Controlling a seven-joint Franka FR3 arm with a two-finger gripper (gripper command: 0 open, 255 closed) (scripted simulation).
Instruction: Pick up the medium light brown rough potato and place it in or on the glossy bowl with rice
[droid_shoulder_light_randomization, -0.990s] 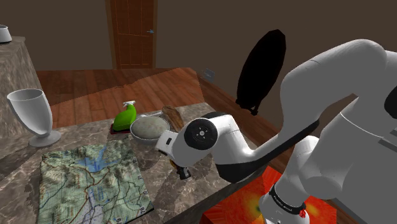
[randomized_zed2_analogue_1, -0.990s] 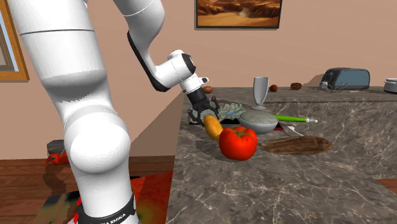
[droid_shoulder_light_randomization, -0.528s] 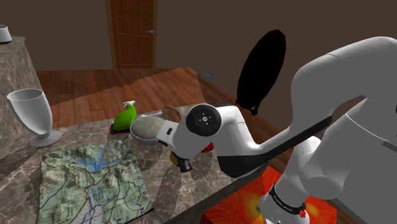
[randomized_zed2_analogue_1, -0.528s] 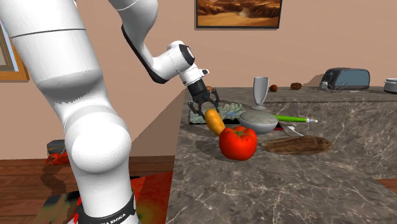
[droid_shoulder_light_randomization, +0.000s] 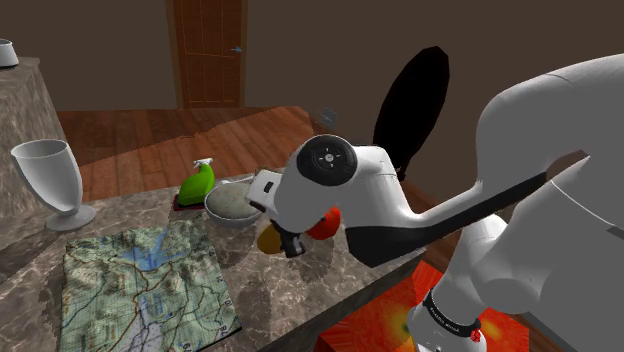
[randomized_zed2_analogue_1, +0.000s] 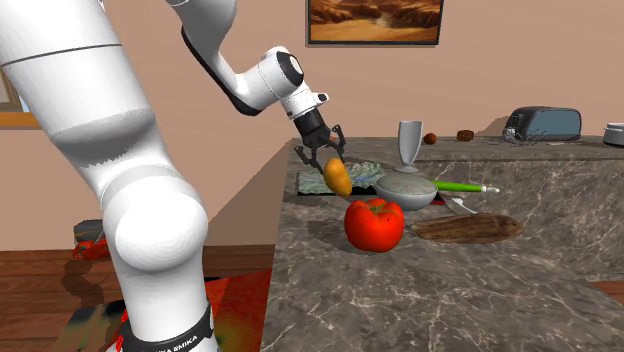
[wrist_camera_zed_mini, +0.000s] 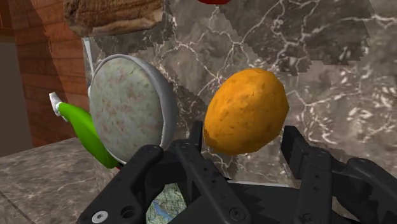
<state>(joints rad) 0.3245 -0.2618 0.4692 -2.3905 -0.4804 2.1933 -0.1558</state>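
Observation:
An orange-brown, rough potato (randomized_zed2_analogue_1: 338, 177) hangs in the air above the marble counter (randomized_zed2_analogue_1: 470, 290), and my gripper (randomized_zed2_analogue_1: 330, 160) is shut on it. In the wrist view the potato (wrist_camera_zed_mini: 246, 111) sits clasped between the two black fingers of the gripper (wrist_camera_zed_mini: 245, 143). The grey glossy bowl of rice (randomized_zed2_analogue_1: 405, 190) stands on the counter just beyond the potato toward the second exterior view's right. In the shoulder view the potato (droid_shoulder_light_randomization: 268, 240) peeks out under the wrist, right beside the bowl (droid_shoulder_light_randomization: 232, 203). From the wrist camera the bowl (wrist_camera_zed_mini: 127, 108) lies close beside the potato.
A red tomato (randomized_zed2_analogue_1: 374, 224) and a brown bread loaf (randomized_zed2_analogue_1: 468, 227) lie near the bowl. A green spray bottle (droid_shoulder_light_randomization: 196, 183) rests behind it. A map (droid_shoulder_light_randomization: 140, 285) and a glass goblet (droid_shoulder_light_randomization: 50, 180) occupy the counter's other end. A toaster (randomized_zed2_analogue_1: 545, 123) stands far back.
The gripper has risen from the counter with the potato in it, moving up and slightly toward the bowl. The tomato, hidden behind the wrist before, now shows in the shoulder view.

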